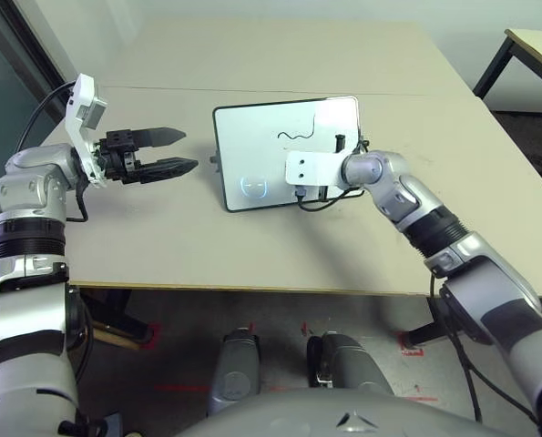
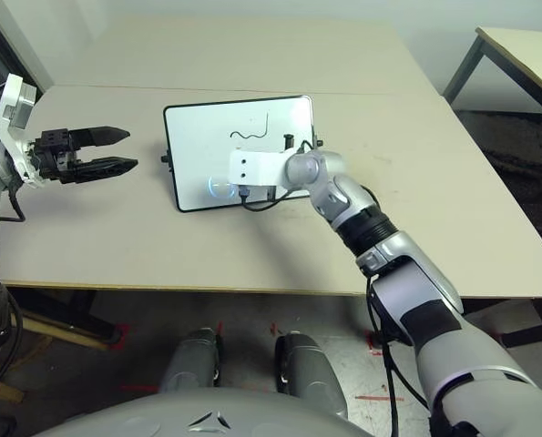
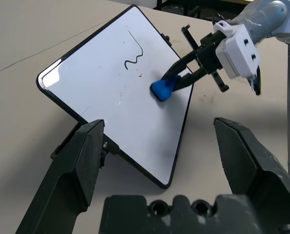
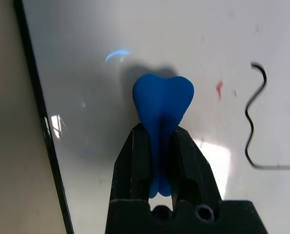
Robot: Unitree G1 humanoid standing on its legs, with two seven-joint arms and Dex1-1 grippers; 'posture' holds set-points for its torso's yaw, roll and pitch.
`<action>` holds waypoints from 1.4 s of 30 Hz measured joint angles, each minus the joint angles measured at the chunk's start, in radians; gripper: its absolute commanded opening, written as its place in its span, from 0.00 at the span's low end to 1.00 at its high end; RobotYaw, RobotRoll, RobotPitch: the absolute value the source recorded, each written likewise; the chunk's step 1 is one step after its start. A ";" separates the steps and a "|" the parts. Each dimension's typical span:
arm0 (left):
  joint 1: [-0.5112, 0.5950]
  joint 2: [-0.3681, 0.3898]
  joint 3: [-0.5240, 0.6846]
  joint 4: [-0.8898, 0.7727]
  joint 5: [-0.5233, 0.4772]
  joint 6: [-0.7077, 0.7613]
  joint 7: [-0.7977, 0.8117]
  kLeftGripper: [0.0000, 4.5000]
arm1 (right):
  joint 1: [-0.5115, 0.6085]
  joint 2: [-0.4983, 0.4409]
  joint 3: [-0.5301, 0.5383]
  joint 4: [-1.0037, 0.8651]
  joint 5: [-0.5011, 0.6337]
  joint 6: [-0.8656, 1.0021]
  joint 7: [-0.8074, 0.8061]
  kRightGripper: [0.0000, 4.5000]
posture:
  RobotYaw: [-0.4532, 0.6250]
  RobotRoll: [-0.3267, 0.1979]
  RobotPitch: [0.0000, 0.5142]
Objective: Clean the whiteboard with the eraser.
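Left eye view: one whiteboard [image 1: 252, 150], black-framed, propped at a tilt on the pale surface [image 1: 161, 246], a wavy black line [image 1: 296, 136] on its far part, a blue glowing circle [image 1: 253, 187] at its near left. One left end effector [image 1: 166, 155], fingers parted, nothing between them, left of the board. One right arm [image 1: 407, 196], reaching over the board's near right part.

Right eye view: same scene; a second table [image 2: 526, 55] at the far right.

Left wrist view: one blue eraser [image 3: 163, 88], in the right end effector [image 3: 171, 83], over the whiteboard; dark knobs at the board's edges; the left end effector's fingers wide apart.

Right wrist view: the right end effector closed on the eraser, pinched at its middle, its free end flared into two lobes; small red marks [image 4: 219, 89] on the board, between eraser and black line.
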 measured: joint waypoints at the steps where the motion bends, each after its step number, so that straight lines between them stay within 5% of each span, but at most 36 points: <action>1: 0.000 0.000 0.000 0.000 0.000 0.000 0.000 1.00 | -0.002 0.007 0.004 0.000 -0.003 0.000 0.000 0.08 | 0.72 0.62 0.13; 12: 0.000 0.000 -0.002 0.000 0.000 0.000 0.000 1.00 | -0.009 0.011 0.018 0.000 -0.018 -0.021 0.011 0.08 | 0.71 0.62 0.14; 29: -0.011 -0.008 -0.026 0.011 0.000 -0.001 -0.002 1.00 | -0.012 -0.179 0.001 -0.004 -0.019 -0.058 0.016 0.08 | 0.69 0.62 0.14; 42: -0.020 -0.010 -0.027 0.013 0.000 -0.007 -0.002 1.00 | -0.016 -0.134 -0.020 0.002 -0.021 -0.033 0.015 0.08 | 0.70 0.62 0.13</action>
